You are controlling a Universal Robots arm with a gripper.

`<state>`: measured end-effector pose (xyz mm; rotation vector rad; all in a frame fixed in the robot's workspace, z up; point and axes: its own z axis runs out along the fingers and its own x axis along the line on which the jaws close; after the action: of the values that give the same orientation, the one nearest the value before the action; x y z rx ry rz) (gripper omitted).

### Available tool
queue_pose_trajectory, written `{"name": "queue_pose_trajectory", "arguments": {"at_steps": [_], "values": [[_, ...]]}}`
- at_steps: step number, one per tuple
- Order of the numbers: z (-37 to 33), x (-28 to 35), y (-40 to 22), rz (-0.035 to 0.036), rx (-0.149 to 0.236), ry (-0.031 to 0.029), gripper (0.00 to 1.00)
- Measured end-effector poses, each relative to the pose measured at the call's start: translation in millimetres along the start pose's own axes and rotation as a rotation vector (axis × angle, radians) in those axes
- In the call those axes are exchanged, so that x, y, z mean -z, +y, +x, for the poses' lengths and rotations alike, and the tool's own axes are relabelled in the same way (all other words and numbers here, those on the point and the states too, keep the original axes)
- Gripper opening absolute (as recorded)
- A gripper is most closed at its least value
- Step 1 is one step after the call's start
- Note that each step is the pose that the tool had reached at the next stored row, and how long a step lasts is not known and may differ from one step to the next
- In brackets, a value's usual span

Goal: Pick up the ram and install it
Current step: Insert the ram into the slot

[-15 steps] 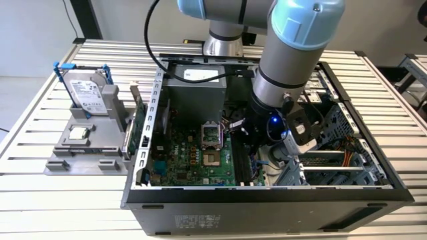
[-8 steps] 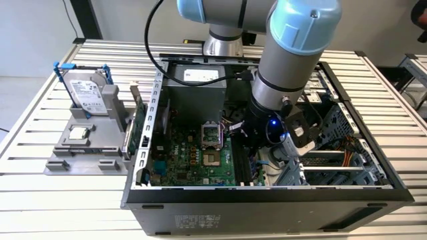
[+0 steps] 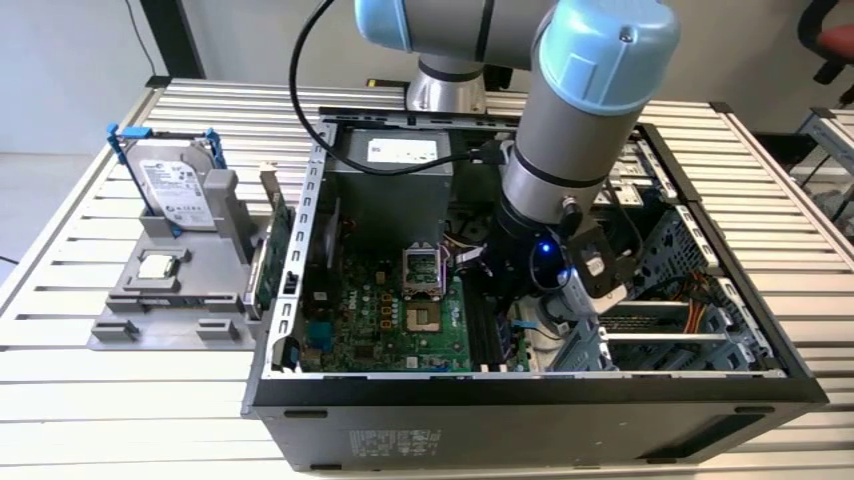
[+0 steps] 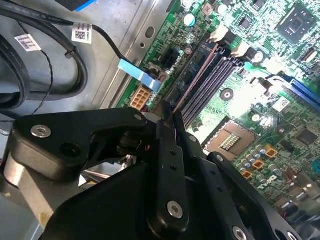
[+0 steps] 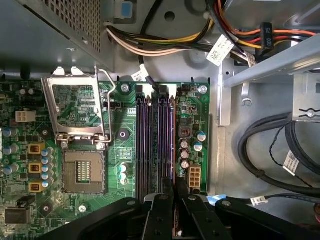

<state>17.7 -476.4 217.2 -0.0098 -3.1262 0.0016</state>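
Insertion step: the pincer [image 5: 174,200], clenched on the ram [image 5: 173,145], holds it edge-on over the memory slots [image 5: 150,140] of the motherboard [image 5: 195,107]. Seating it calls for exact alignment with one slot and a straight downward press.

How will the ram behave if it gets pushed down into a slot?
Probably stiff lengthwise yet fragile: the ram shows as a very thin edge in the gripper. Likely light, as a fingertip pinch carries it. Pushed crooked, it might bind in the memory slots.
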Motion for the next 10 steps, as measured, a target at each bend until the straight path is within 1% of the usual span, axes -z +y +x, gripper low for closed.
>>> {"name": "queue_pose_trajectory", "arguments": {"at_steps": [3, 10], "values": [[0.0, -1.0, 0.4, 0.0056, 0.0, 0.0007, 0.0], [0.0, -1.6, 1.0, 0.0062, 0.0, 0.0006, 0.0]]}}
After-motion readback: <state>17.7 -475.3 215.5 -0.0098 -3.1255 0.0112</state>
